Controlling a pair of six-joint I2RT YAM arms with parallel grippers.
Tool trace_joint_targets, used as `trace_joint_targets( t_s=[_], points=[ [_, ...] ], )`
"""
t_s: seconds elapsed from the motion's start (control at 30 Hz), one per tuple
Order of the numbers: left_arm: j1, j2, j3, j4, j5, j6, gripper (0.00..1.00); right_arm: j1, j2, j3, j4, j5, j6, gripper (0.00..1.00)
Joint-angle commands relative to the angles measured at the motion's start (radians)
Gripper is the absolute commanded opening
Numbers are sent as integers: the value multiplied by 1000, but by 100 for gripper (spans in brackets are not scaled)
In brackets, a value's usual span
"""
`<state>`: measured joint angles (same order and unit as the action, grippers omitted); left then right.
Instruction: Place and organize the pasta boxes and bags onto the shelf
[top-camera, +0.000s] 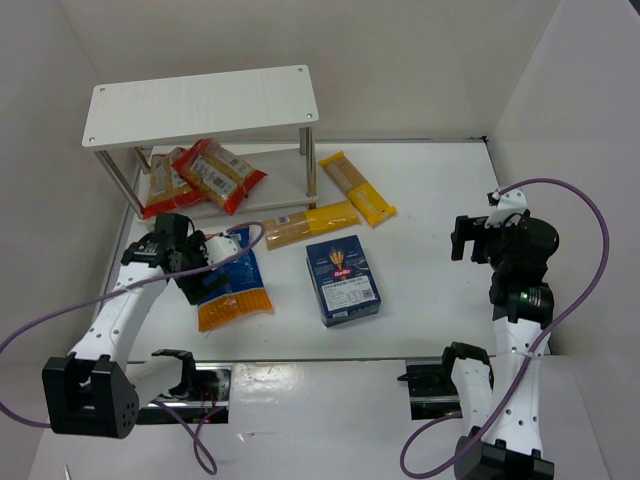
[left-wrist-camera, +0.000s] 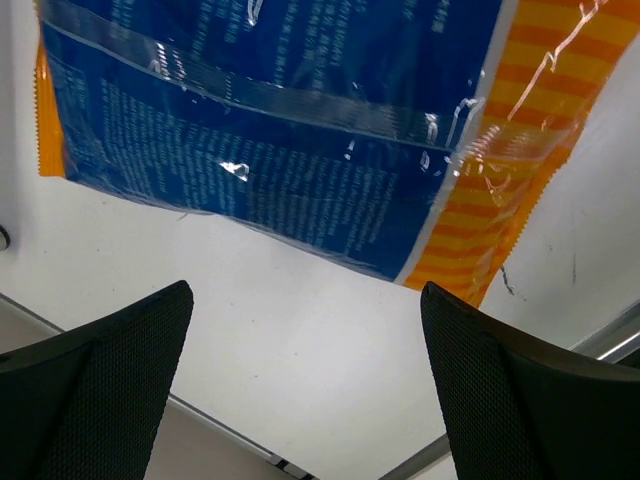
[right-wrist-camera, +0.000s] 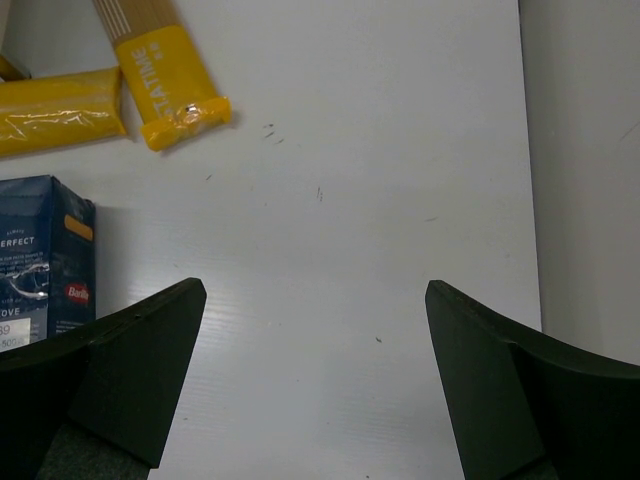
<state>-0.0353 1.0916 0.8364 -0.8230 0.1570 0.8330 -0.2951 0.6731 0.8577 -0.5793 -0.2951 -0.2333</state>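
The shelf (top-camera: 200, 103) stands at the back left, with two red-orange bags (top-camera: 205, 177) on its lower board. A blue-and-orange bag (top-camera: 236, 290) lies flat on the table; it fills the top of the left wrist view (left-wrist-camera: 270, 130). My left gripper (top-camera: 190, 270) is open and empty, just left of that bag. The dark blue box (top-camera: 342, 280) lies mid-table and shows at the left edge of the right wrist view (right-wrist-camera: 40, 260). Two yellow packets (top-camera: 357, 187) (top-camera: 310, 222) lie behind it. My right gripper (top-camera: 470, 240) is open and empty over bare table at the right.
White walls close in the table on the left, back and right. The shelf's thin metal legs (top-camera: 310, 160) stand close to the yellow packets. The left arm's purple cable (top-camera: 235, 255) loops over the blue-and-orange bag.
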Motion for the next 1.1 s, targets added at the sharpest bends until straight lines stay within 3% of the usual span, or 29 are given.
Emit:
trace_joint_targets(
  t_s=[0.0, 0.17, 0.6, 1.07],
  points=[
    [-8, -87, -49, 27, 32, 162, 100, -7, 3, -2, 29, 7, 2, 99],
    [-17, -266, -109, 3, 102, 297, 100, -7, 3, -2, 29, 7, 2, 99],
    [-49, -234, -152, -10, 265, 491, 100, -7, 13, -2, 38, 16, 2, 99],
    [-153, -161, -223, 105, 193, 531, 100, -16, 31, -2, 47, 25, 11, 99]
  ],
)
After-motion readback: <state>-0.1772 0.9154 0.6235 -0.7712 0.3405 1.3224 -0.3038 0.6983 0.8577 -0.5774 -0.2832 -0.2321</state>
